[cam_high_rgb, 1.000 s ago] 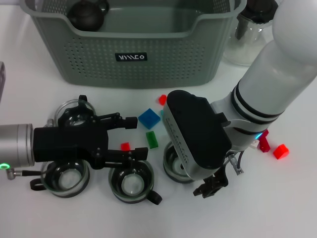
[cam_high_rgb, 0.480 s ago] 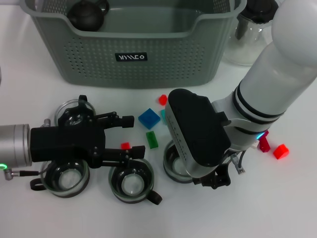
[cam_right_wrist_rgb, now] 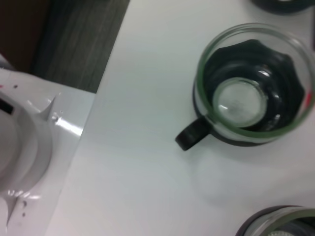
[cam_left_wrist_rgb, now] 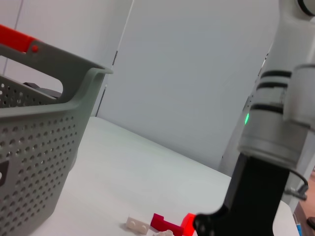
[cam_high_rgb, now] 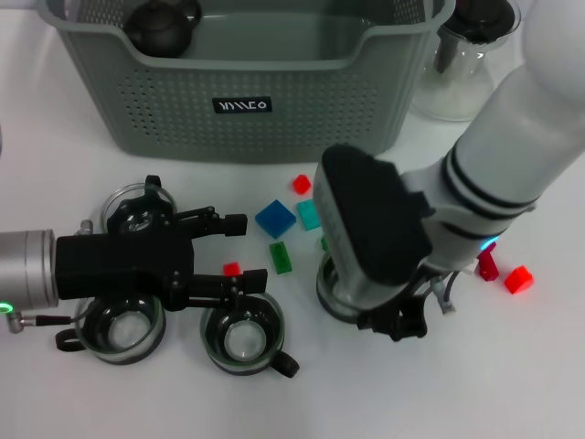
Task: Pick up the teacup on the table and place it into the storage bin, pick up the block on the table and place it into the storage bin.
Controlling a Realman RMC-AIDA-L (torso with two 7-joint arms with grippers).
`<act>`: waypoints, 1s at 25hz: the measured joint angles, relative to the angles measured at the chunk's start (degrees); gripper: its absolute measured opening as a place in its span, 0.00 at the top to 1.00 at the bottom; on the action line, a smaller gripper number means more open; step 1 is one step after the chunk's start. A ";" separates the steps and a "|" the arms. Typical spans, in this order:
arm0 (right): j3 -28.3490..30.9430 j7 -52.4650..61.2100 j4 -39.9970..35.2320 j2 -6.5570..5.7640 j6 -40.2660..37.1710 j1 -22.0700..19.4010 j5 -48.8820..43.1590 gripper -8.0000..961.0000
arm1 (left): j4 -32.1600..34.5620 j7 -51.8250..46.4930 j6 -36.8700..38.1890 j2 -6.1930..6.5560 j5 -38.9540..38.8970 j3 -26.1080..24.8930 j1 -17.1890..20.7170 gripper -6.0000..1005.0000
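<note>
The grey-green storage bin (cam_high_rgb: pixel 247 101) stands at the back, its perforated wall (cam_left_wrist_rgb: pixel 34 142) also in the left wrist view. My right gripper (cam_high_rgb: pixel 395 322) is low at centre right, shut on a glass teacup (cam_high_rgb: pixel 336 294) that its black housing mostly hides. Other teacups (cam_high_rgb: pixel 242 337) (cam_high_rgb: pixel 119 327) (cam_high_rgb: pixel 137 208) sit at front left; one of these teacups (cam_right_wrist_rgb: pixel 251 103) shows in the right wrist view. My left gripper (cam_high_rgb: pixel 239 252) lies open among them, a small red block (cam_high_rgb: pixel 231 269) on the table below its fingers. Blue (cam_high_rgb: pixel 274 219), teal (cam_high_rgb: pixel 309 214) and green (cam_high_rgb: pixel 281 257) blocks lie at the centre.
A dark round pot (cam_high_rgb: pixel 160 23) sits inside the bin. A clear glass pitcher (cam_high_rgb: pixel 462 64) stands to the bin's right. Red blocks (cam_high_rgb: pixel 518 278) (cam_high_rgb: pixel 301 184) and a dark red piece (cam_high_rgb: pixel 486 261) lie scattered. Bare table spreads along the front right.
My right gripper has shifted right and slightly toward the bin, the teacup moving with it, uncovering the teal block. The left gripper has barely moved.
</note>
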 joint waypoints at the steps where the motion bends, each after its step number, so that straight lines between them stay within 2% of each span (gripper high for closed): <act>1: 0.71 0.30 -0.48 -0.09 -0.48 -0.17 -0.11 0.94 | 0.00 0.00 0.00 0.00 0.01 0.00 0.03 0.12; 6: 10.04 0.65 -7.37 -0.27 -6.72 -1.95 -0.36 0.94 | 0.00 0.01 0.00 0.00 0.04 0.00 0.08 0.12; 7: 15.00 0.81 -10.88 -0.27 -9.95 -2.28 0.10 0.94 | 0.00 0.03 0.00 0.00 0.04 0.01 0.09 0.12; 8: 15.00 0.81 -10.88 -0.27 -9.95 -2.28 0.10 0.94 | 0.00 0.06 0.00 0.00 0.04 0.00 0.09 0.12; 14: 26.06 2.82 -17.43 -0.27 -13.77 -1.51 2.58 0.94 | 0.00 0.09 0.01 -0.01 0.05 0.00 0.09 0.12; 19: 32.67 4.25 -19.09 -0.27 -16.75 1.79 9.75 0.94 | 0.00 0.09 0.03 0.00 0.04 0.00 0.09 0.12; 25: 45.06 8.89 -18.70 -0.33 -18.18 9.00 19.74 0.94 | -0.01 0.08 0.47 0.00 -0.05 0.00 0.05 0.12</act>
